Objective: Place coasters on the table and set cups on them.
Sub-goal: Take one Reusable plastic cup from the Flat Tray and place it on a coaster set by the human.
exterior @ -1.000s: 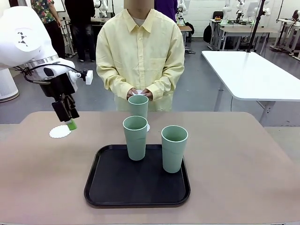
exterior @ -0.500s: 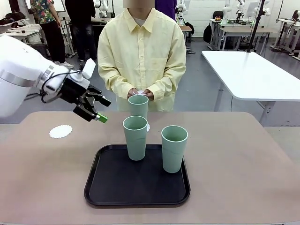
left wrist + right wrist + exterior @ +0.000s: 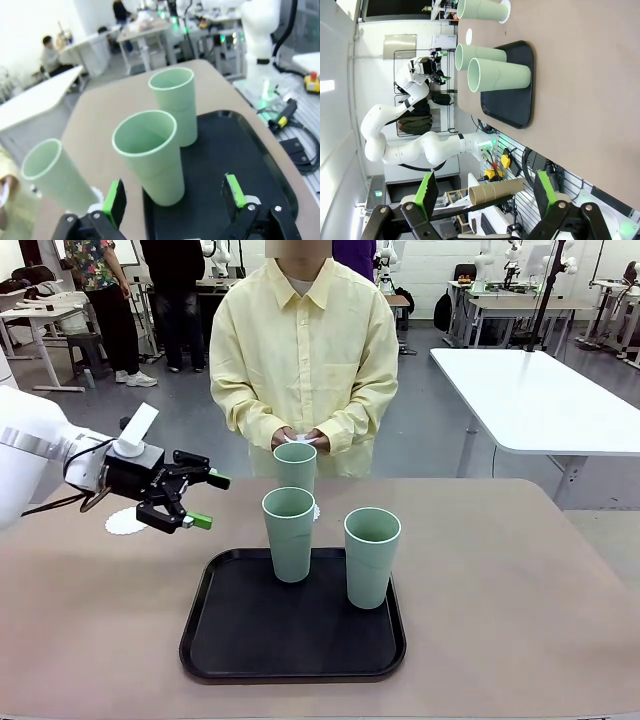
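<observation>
Bare coaster point(image 3: 122, 525) lies flat on the table point(image 3: 520, 580), left side. Second coaster point(image 3: 316, 512) sits under the far cup point(image 3: 295, 466), with only its edge showing. Left tray cup point(image 3: 289, 533) and right tray cup point(image 3: 371, 556) stand upright on the black tray point(image 3: 230, 640). Person's hands point(image 3: 298, 440) are just behind the far cup, holding something white. Left gripper point(image 3: 208, 501) is wide and empty, in the air, aimed at the left tray cup. Right gripper point(image 3: 485, 192) is wide and empty, well apart from the cups.
</observation>
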{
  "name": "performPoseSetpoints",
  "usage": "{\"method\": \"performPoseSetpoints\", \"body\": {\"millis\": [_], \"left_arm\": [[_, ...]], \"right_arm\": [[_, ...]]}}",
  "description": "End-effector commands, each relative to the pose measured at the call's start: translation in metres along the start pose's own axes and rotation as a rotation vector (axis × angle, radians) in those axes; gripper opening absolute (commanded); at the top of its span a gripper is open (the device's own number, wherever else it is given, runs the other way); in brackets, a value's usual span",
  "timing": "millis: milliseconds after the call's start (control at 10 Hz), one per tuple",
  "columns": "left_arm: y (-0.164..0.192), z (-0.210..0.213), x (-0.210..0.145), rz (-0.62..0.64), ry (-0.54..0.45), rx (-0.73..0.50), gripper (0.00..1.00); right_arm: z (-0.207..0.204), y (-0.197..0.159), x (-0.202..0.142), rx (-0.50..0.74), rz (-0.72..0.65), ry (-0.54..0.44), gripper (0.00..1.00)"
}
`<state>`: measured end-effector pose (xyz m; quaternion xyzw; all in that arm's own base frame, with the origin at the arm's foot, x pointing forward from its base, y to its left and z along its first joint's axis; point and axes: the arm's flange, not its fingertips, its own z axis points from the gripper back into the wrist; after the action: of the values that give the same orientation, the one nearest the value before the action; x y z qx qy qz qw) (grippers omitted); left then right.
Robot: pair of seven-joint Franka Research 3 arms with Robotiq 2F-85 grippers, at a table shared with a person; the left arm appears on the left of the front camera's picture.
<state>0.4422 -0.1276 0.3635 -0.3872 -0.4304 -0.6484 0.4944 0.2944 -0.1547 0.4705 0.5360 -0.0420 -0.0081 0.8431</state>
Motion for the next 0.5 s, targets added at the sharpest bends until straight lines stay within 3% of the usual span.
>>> {"method": "performPoseSetpoints", "body": {"millis": [0,400], "left_arm": [[0.012,-0.002,-0.012,0.099,-0.050,0.024,1.00],[0.008,-0.034,-0.036,0.175,0.001,0.111,1.00]], "right_arm": [[0.001,0.000,0.000,0.011,0.007,-0.001,1.00],[0.001,0.000,0.000,0.011,0.007,-0.001,1.00]]}}
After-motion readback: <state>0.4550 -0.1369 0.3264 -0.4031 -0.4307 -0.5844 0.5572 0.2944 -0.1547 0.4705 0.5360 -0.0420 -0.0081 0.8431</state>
